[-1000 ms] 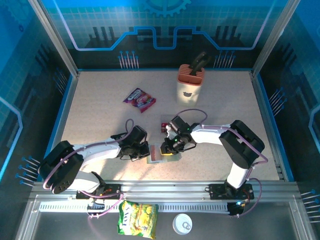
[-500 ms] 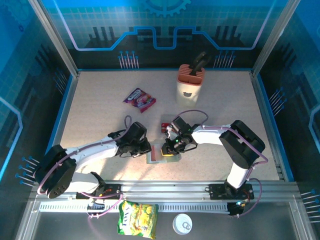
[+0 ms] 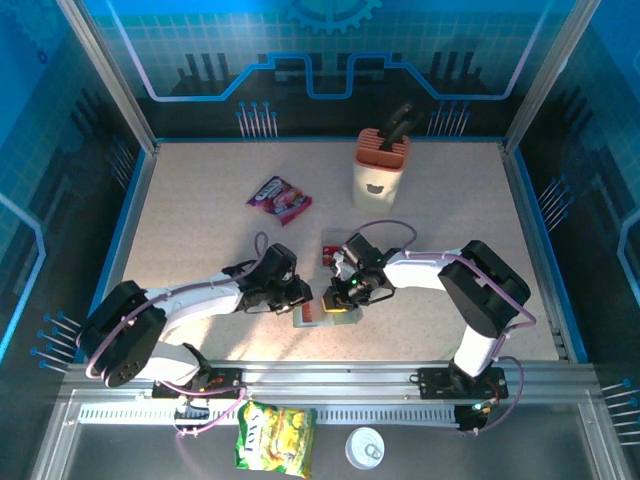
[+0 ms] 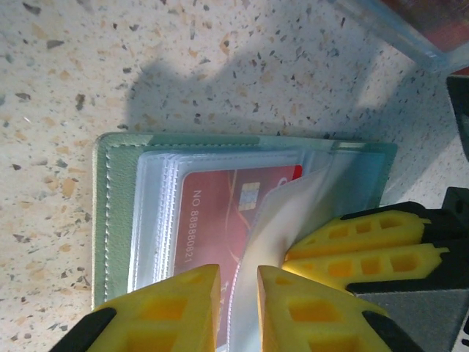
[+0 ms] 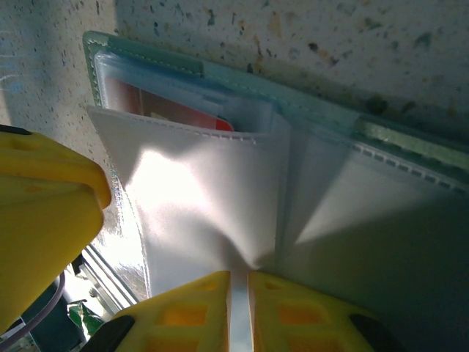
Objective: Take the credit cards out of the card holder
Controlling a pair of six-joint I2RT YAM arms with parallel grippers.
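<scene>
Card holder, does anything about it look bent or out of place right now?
Yes. One clear sleeve is bowed up off the open card holder, pinched in the right gripper's jaws, instead of lying flat. The red card sits in its pocket beneath.

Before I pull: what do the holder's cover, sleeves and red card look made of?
The card holder cover: matte grey-green, stitched edge, probably faux leather. The sleeves: thin clear glossy plastic; the card shows through. The red card: likely stiff plastic, with printed number and chip.
</scene>
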